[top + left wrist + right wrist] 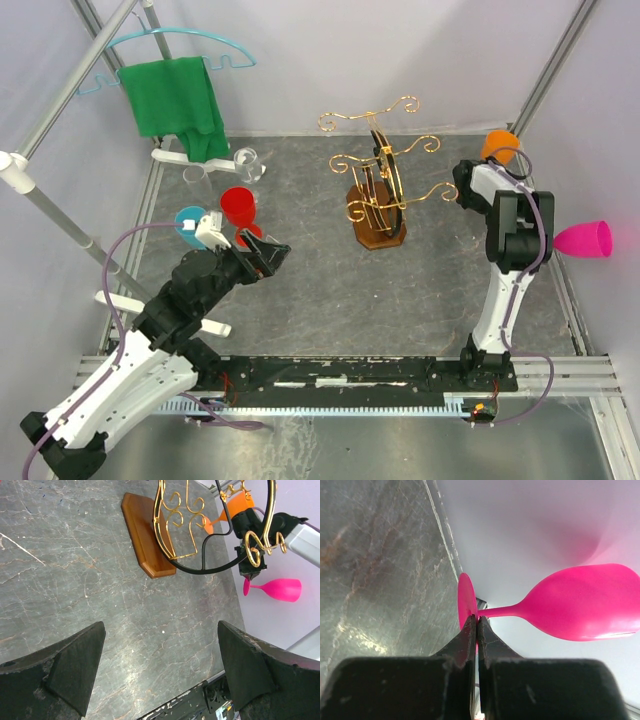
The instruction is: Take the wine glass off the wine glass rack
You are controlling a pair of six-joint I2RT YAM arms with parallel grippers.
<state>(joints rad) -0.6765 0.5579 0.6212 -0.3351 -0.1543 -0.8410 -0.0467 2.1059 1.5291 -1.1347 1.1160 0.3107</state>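
Note:
The pink wine glass (585, 239) lies sideways in the air at the right, past the table's edge, well clear of the wine glass rack (378, 185). My right gripper (476, 621) is shut on the glass's round foot (465, 600); the bowl (585, 605) points right toward the white wall. The left wrist view also shows the pink glass (277, 589) beyond the rack's wooden base (147, 537). No glass hangs on the rack's gold wire arms. My left gripper (161, 630) hovers open over the stone table with nothing between its fingers; in the top view this gripper (275, 250) points toward the rack.
An orange glass (498, 146) sits behind the right arm. Red (238, 207), blue (188, 220) and clear (248, 162) glasses stand at the left by a white holder. A green cloth (180, 100) hangs on a turquoise hanger at the back left. White walls close in the table.

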